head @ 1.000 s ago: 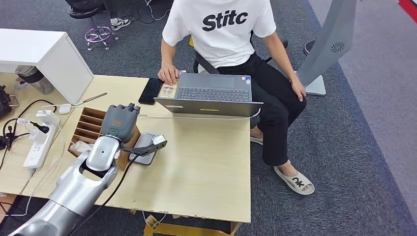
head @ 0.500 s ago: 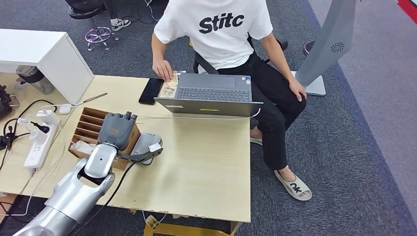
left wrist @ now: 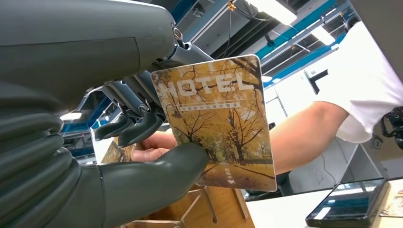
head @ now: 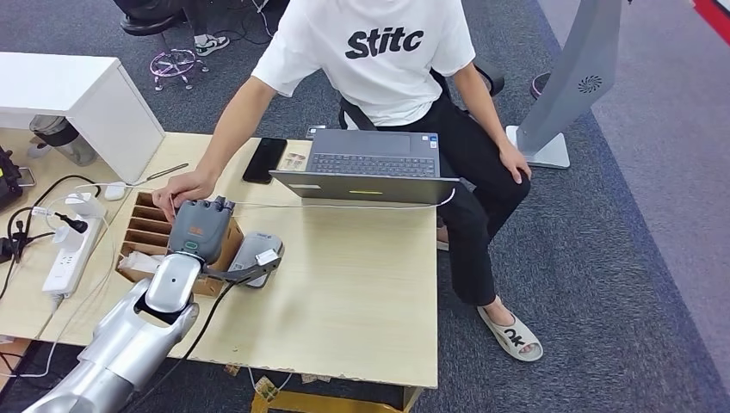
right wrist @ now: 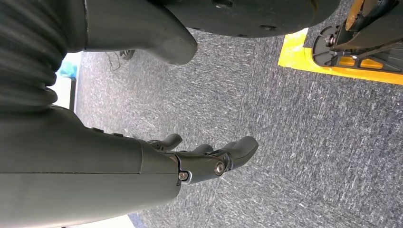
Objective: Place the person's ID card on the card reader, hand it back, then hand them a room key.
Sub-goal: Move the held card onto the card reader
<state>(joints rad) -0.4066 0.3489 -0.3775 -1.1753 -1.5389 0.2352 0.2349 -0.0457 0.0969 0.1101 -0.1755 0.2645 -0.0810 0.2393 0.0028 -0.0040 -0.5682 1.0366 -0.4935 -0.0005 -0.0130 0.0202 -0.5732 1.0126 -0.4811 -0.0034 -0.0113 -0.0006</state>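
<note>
My left hand (head: 200,228) hovers over the wooden slotted box (head: 146,225), and in the left wrist view my left hand (left wrist: 142,156) pinches a room key card (left wrist: 218,123) between thumb and fingers. The card shows yellow autumn trees and the word HOTEL. The person's hand (head: 176,191) reaches across the table to the far end of the wooden box beside my left hand; the person's hand (left wrist: 152,145) lies just behind the card. The grey card reader (head: 251,251) lies on the table beside my thumb. My right hand (right wrist: 209,156) hangs over grey carpet with its fingers apart, holding nothing.
An open laptop (head: 370,168) stands at the table's far edge, with a black phone (head: 263,159) and a small card (head: 293,160) beside it. A power strip (head: 64,254) with cables lies at the left. A white box (head: 77,95) stands at the far left.
The person's hand left the card beside the laptop and reached over to the wooden box beside my left hand. My left hand drew back slightly over the wooden box.
</note>
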